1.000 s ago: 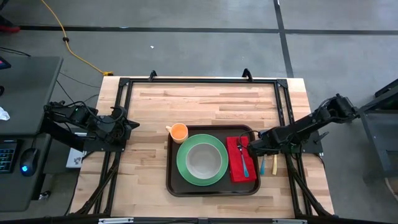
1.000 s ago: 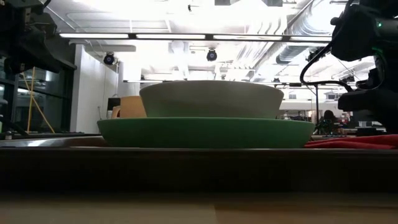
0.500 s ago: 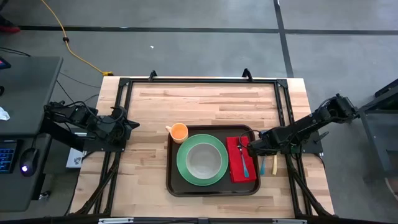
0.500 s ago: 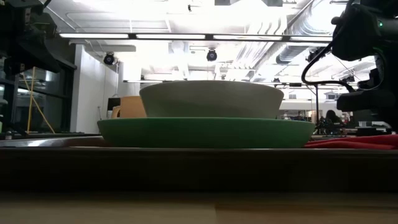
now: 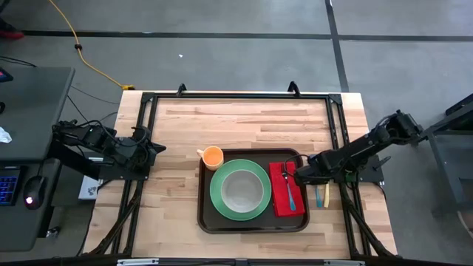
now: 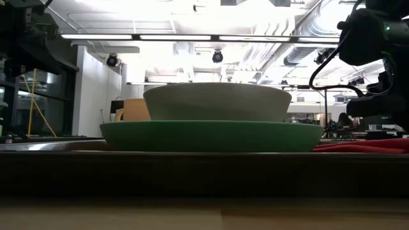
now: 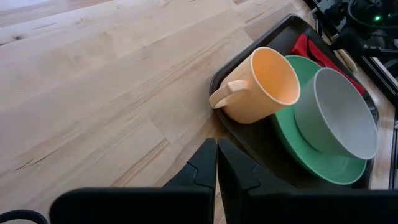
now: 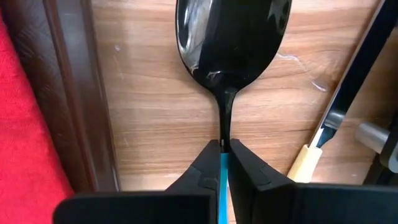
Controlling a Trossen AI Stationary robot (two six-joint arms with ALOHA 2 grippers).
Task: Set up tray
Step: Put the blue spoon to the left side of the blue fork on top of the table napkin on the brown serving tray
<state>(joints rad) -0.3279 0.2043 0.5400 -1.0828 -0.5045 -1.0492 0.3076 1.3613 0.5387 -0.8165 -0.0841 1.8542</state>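
Tray (image 5: 205,193) mid-desk, w/ plate, bowl, mug, napkin + fork aboard. Right gripper (image 8: 222,163) just beside tray, jaws clamped on spoon (image 8: 231,37). Left jaws together, idle. Spoon, knife (image 5: 325,195) left.

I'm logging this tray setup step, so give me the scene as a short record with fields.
tray: large dark brown plastic tray on the wooden table
on tray: green plate with grey bowl; orange mug; red cloth napkin with a blue-handled fork
right gripper: shut on the blue-handled spoon, over the table beside the tray
beside tray: yellow-handled knife
left gripper: shut, empty, waiting at the table's left side
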